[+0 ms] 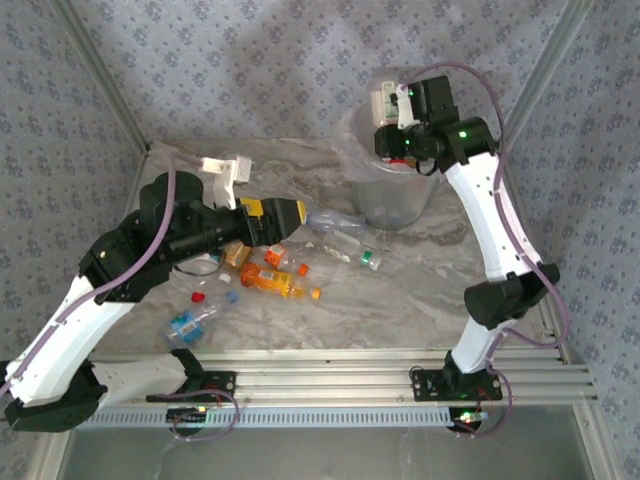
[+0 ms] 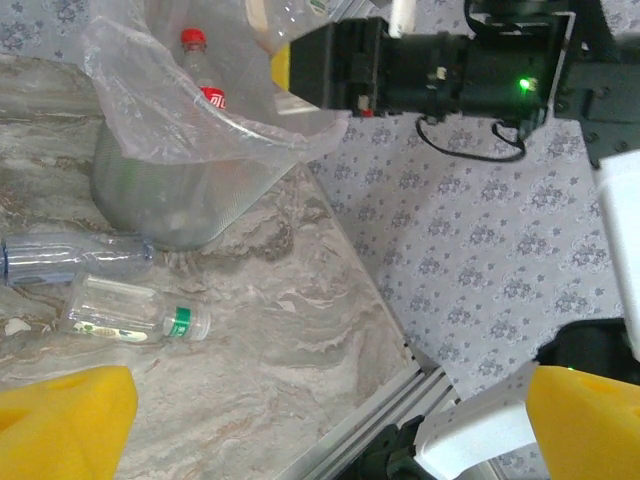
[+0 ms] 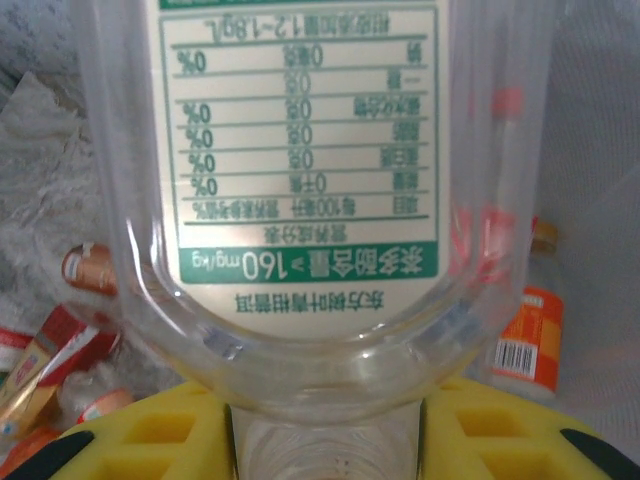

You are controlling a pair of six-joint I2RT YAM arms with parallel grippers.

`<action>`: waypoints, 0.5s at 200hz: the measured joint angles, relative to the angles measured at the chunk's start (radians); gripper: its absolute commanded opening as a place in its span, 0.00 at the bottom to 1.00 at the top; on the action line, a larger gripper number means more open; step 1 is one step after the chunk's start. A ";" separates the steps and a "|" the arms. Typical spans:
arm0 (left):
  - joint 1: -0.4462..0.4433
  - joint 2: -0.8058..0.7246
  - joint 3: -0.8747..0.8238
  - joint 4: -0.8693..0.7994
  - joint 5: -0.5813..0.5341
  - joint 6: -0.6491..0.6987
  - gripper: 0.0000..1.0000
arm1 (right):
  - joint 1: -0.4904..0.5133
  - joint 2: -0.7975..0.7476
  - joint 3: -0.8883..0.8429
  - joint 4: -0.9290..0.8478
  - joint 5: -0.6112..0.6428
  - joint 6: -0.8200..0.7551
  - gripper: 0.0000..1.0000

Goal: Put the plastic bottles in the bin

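As I judge it, the step in hand is the dropping. The right end effector (image 3: 320, 435) pinches a clear bottle with a green label (image 3: 300, 150) between its yellow pads and holds it over the bin (image 1: 390, 200). Inside the bin some bottles lie already, among them a red-capped bottle (image 2: 192, 40). The next move asks only that the jaws part, with the bottle well inside the rim so that it does not catch the bag liner (image 2: 150, 110). The left end effector (image 1: 292, 218) is spread wide, high over the desk (image 1: 420, 280). A long clear bottle (image 1: 335, 222) lies far below its pads, a green-capped bottle (image 1: 365, 257) is near, and the orange bottles (image 1: 275, 280) lie beside it toward the near edge. To take the long clear bottle, it would have to go down and close.
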 measured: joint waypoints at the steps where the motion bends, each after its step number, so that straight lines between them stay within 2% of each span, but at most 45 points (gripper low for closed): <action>1: 0.000 0.000 0.000 0.000 0.000 0.000 1.00 | 0.000 0.003 0.004 -0.001 0.000 0.000 0.41; 42: 0.000 -0.012 0.000 0.002 0.000 0.000 1.00 | -0.002 0.170 0.179 -0.047 0.023 -0.023 0.41; 100: 0.000 -0.013 0.000 0.002 -0.001 0.003 1.00 | -0.023 0.267 0.193 -0.092 0.022 -0.048 0.41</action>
